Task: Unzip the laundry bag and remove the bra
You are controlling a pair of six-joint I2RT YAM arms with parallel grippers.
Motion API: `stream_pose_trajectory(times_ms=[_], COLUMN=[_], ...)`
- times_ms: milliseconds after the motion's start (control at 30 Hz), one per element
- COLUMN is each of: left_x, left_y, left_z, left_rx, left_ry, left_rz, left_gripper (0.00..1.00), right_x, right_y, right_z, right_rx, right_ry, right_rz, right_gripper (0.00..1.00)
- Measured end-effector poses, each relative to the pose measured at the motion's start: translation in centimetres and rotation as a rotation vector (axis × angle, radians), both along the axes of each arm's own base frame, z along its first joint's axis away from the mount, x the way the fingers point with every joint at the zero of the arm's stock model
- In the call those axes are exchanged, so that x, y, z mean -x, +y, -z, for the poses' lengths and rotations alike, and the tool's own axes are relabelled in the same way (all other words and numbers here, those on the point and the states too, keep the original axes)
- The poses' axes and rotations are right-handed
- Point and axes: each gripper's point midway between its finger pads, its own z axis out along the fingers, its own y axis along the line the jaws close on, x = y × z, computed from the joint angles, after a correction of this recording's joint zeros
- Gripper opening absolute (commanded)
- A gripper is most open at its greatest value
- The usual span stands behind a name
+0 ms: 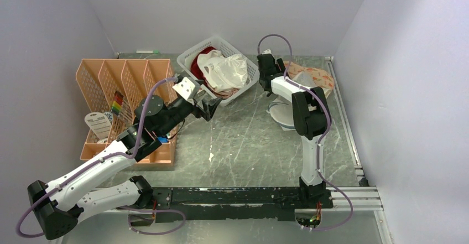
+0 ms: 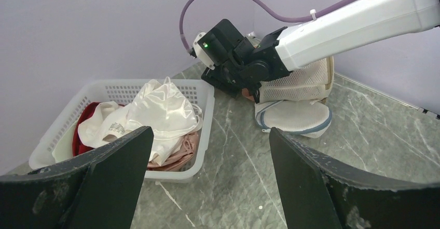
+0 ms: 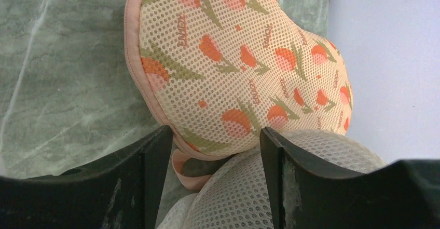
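Evidently we are looking at the opening step, the approach to the zipper. The laundry bag [image 3: 244, 63] is lying zipped up in the far right corner of the table [image 1: 249, 139], close by the wall, with the white mesh cylinder [image 3: 259, 192] pressing against its near edge. The right gripper [image 3: 215, 135] is hanging over that edge with its jaws standing partway apart, straddling the end of one lobe and the pink loop [image 3: 181, 172]; we are judging that nothing is clamped between them. The left gripper [image 2: 210, 135] is hovering wide and empty near the white basket [image 2: 206, 109], well apart from the bag. Next, we are thinking, the right fingers are needing the zipper pull, and the other arm ought to be coming across to pin the fabric. That pull is escaping us: only the pink edging [image 3: 133, 68] is showing, and the fingers and the cylinder are covering the bag's lower rim. The bra is not showing anywhere; we are supposing it is sitting inside the case.
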Motion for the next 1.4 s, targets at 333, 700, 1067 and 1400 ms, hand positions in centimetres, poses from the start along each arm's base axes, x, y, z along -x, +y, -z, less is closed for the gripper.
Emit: stream_pose_trajectory(times_ms=[333,700,1067,1400], left_x=[-0.1,-0.3,-0.5,-0.7], left_y=[-0.1,-0.3,-0.6,-0.8], left_z=[0.2,0.6,1.1,1.5], left_rx=[-0.005,-0.014,-0.023,-0.032], left_ry=[0.004,0.012,0.021,0.030], left_rz=[0.000,0.000,0.000,0.000], left_gripper=[0.94,0.94,0.94,0.94], right_x=[-0.3,0.8,5.9,6.3], right_y=[-0.1,1.6,1.5,2.0], right_z=[1.6,1.5,-14.4,-13.7], right_rx=[-0.076,-0.184,-0.443,-0.501], right_ry=[-0.003,0.022,-0.361,-0.404], right_rz=[-0.007,-0.041,-0.069,-0.095], right_gripper=[0.37,0.00,0.00,0.46])
